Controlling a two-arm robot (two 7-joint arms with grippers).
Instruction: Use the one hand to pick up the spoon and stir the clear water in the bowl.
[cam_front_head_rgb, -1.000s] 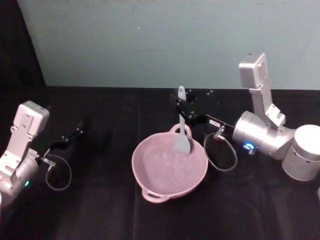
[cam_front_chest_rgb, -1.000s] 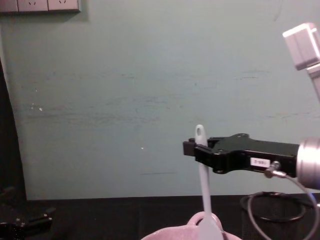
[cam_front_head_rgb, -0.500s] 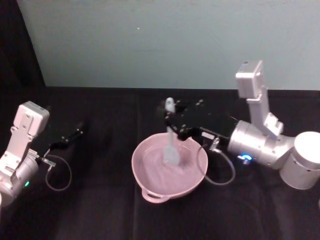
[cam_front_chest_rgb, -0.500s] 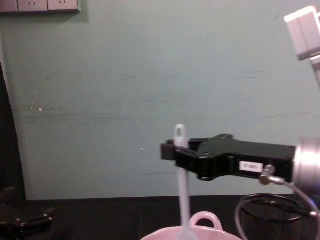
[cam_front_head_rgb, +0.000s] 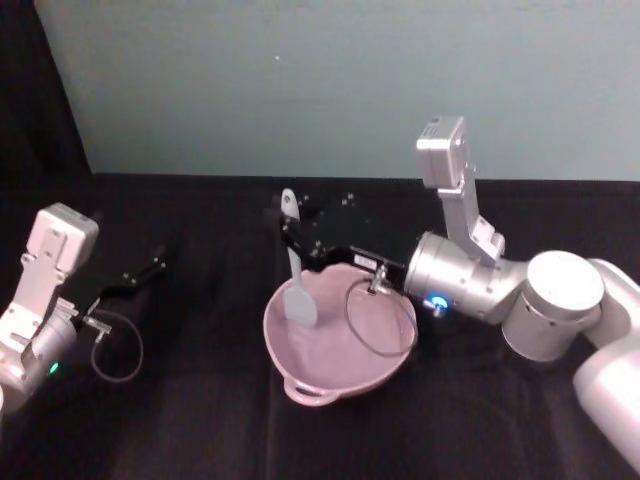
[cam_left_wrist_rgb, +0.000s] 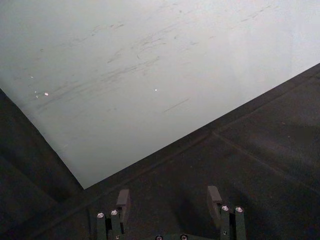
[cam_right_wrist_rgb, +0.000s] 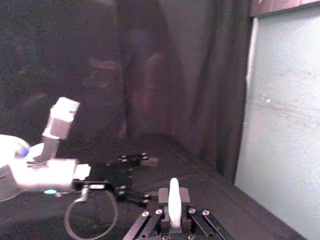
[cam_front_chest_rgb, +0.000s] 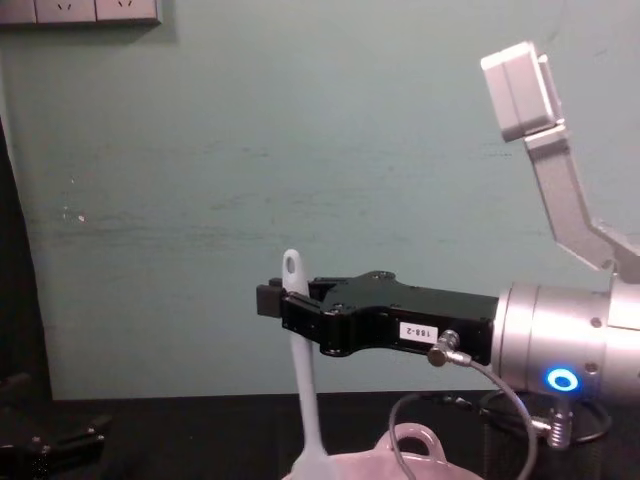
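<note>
White spoon (cam_front_head_rgb: 297, 290) upright, top held by right hand (cam_front_head_rgb: 290, 232); blade inside pink bowl (cam_front_head_rgb: 330, 377)

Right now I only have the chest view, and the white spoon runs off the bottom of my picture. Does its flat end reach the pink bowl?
Observer: Yes. In the head view the spoon hangs upright from the right gripper, and its blade sits inside the bowl, by the rim on the robot's left side. I cannot tell whether it touches the water.
Operator: Where is the second arm?
Observer: The left gripper is parked low over the black table, well to the left of the bowl.
Operator: Is it holding anything?
Observer: No. The left wrist view shows its fingers apart with nothing between them.
</note>
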